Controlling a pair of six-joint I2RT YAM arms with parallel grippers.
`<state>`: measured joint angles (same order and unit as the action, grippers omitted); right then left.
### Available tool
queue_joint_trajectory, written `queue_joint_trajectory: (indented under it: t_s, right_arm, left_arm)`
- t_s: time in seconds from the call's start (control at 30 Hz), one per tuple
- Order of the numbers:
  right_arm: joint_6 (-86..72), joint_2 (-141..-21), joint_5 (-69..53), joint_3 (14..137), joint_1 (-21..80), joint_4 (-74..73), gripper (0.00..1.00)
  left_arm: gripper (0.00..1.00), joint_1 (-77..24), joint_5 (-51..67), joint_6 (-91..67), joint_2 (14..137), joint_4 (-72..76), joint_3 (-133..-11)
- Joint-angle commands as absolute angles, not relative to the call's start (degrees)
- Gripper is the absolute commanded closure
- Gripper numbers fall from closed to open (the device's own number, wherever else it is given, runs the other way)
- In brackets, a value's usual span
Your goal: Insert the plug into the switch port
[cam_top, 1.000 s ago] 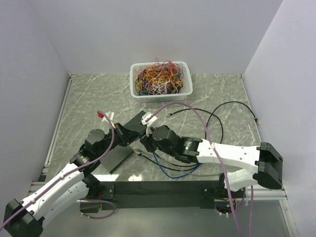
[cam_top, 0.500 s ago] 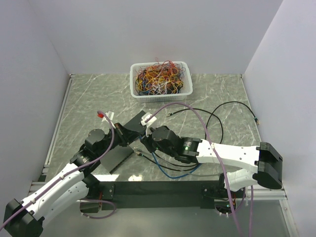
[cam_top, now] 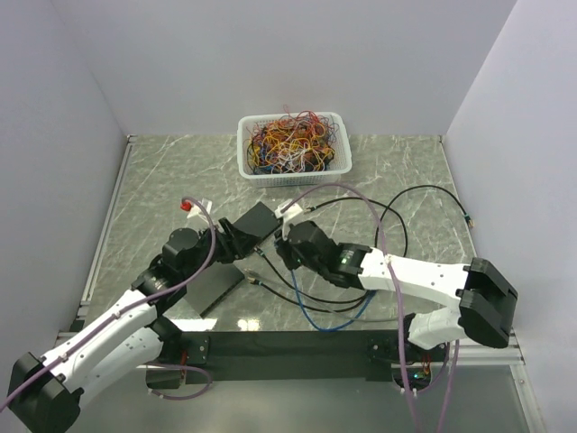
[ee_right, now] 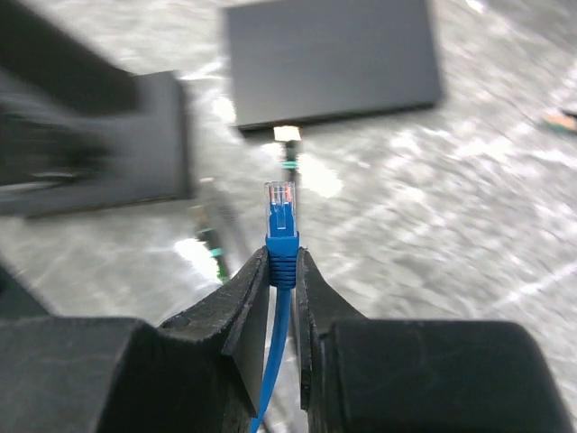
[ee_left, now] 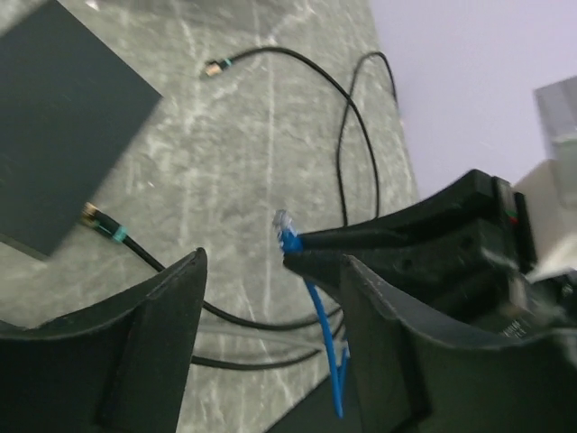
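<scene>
The blue plug, with a clear tip, sticks out from my right gripper, which is shut on its boot. Its blue cable hangs down behind. The switch is a dark flat slab on the table ahead of the plug; its port does not show. It also lies at the left in the top view and at the upper left in the left wrist view. My left gripper stands open and holds nothing. The plug hovers just past its fingertips, beside my right gripper.
A black cable with a gold, teal-banded connector lies against the switch's near edge. More black cable loops over the right of the table. A white basket of tangled wires stands at the back.
My left gripper has opened. My right gripper has moved slightly back with the plug still in it.
</scene>
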<state>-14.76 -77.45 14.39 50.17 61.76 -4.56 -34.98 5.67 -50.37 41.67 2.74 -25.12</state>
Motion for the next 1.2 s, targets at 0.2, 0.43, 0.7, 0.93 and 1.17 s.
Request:
queue_joint_trajectory:
  t_s: [0.2,0.43,0.7,0.93,1.17]
  right_arm:
    - [-16.7,-90.34,13.01,57.56,55.2,-13.7,1.0]
    - [-16.44,-97.2,11.34,63.18,54.76,-13.79,1.0]
    - [-14.77,-103.88,10.99,69.96,54.58,-15.47,1.0]
    - [-13.97,-108.72,10.55,74.17,54.32,-16.79,1.0]
    - [-13.89,-111.53,10.55,75.32,54.23,-16.08,1.0]
  left_arm:
    - [0.29,-30.34,-2.21,-41.67,49.73,6.41,-30.94]
    - [0.31,-16.35,12.13,-40.7,62.13,20.12,-29.44]
    - [0.34,-12.57,17.04,-37.97,77.67,34.0,-30.67]
    - [0.35,-10.99,19.77,-38.23,87.26,42.7,-32.69]
    - [0.38,-10.9,24.42,-39.46,95.62,50.01,-34.45]
